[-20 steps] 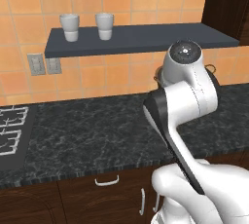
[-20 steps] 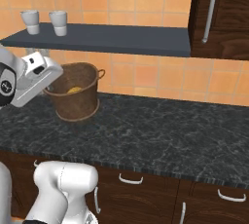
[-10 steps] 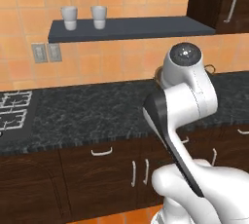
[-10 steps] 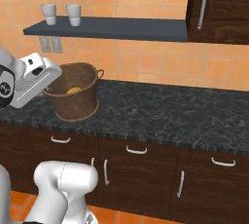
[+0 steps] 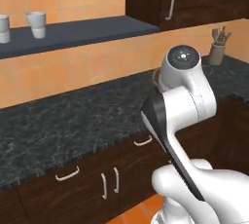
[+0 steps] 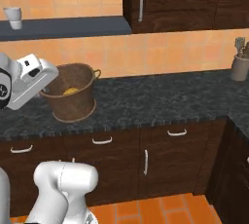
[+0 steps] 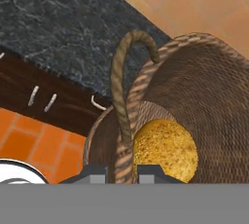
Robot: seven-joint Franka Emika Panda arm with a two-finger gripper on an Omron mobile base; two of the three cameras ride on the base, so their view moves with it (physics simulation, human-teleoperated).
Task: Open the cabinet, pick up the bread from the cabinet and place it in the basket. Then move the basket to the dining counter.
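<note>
Bread (image 7: 165,150) in basket (image 6: 73,96), end effector (image 7: 121,172) gripping rim

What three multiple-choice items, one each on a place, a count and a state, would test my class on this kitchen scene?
1. Where is the bread?
A. On the shelf
B. Inside the basket
C. On the floor

2. How many white cups stand on the shelf in the left base view?
A. Two
B. Four
C. None

3. How is the gripper?
A. Wide open above the basket
B. Shut on a cup
C. Shut on the basket's rim, at a handle

Answers: 1 B, the golden bun lies on the woven bottom. 2 A, two cups stand side by side. 3 C, the hand view shows the fingertips on either side of the woven rim.
</note>
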